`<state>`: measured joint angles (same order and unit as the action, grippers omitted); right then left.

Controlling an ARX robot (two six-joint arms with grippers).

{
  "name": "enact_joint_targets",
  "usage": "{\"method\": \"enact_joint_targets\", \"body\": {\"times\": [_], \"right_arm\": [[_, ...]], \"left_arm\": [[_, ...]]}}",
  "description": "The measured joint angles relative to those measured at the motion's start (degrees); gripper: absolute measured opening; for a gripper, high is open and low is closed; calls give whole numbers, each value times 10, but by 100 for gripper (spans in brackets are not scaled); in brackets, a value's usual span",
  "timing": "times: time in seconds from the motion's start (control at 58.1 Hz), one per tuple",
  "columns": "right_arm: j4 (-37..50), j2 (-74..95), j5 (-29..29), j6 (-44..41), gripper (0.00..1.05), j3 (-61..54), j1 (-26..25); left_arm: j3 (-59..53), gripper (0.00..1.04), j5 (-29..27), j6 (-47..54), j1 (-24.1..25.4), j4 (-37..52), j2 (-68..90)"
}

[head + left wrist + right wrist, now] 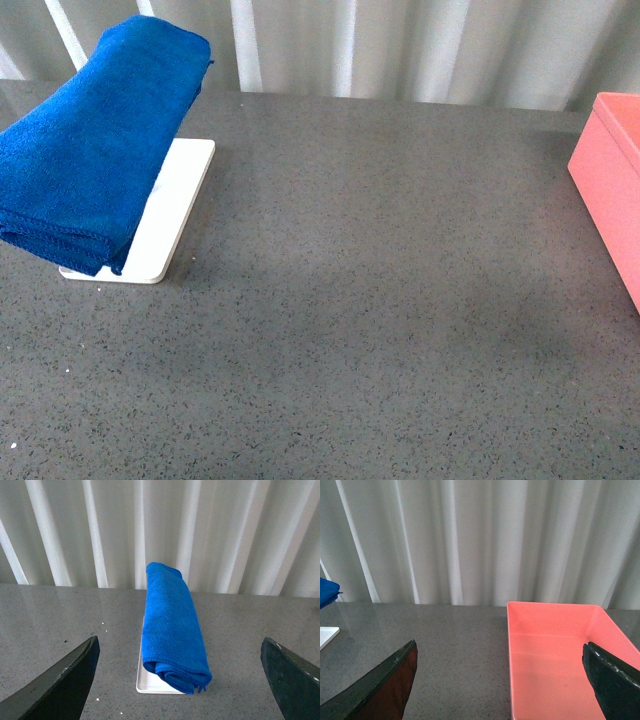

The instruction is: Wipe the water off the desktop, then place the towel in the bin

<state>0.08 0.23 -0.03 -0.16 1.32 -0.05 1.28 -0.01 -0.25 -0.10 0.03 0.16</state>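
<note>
At the far left of the worktop (380,300), the towel (95,140) lies folded along a flat white tray (185,205). It is wider than the tray and covers most of it, leaving only the tray's right edge and near corner in sight. Seen from the front, the towel runs from the near left towards the far right, and its near end shows the stacked, stitched layers of the fold. The left wrist view looks straight along the towel's length, with the rolled fold end hanging just past the tray's near edge.

The bin (612,185) stands at the right edge of the worktop, well apart from the towel and partly cut off by the frame. In the right wrist view its rim and smooth inner floor are visible.

The left fingers (60,680) are spread wide with nothing between them, and they sit nearer than the towel without touching it. The right fingers (375,690) are likewise released and spread, with the bin's near left corner between them. One of them lies over the bin and the other over bare worktop.

A pale pleated curtain (400,50) closes off the far side.
</note>
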Motion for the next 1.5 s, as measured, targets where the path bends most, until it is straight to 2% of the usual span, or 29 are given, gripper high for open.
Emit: {"method": "enact_joint_targets", "body": {"times": [1.429, 1.463, 1.497], "right_arm": [[0, 0, 0, 0, 98, 0, 0], [0, 0, 0, 0, 98, 0, 0], [0, 0, 0, 0, 98, 0, 0]], "left_arm": [[0, 98, 0, 0, 0, 0, 0], [6, 98, 14, -15, 5, -20, 12], [34, 98, 52, -46, 17, -93, 49]]}}
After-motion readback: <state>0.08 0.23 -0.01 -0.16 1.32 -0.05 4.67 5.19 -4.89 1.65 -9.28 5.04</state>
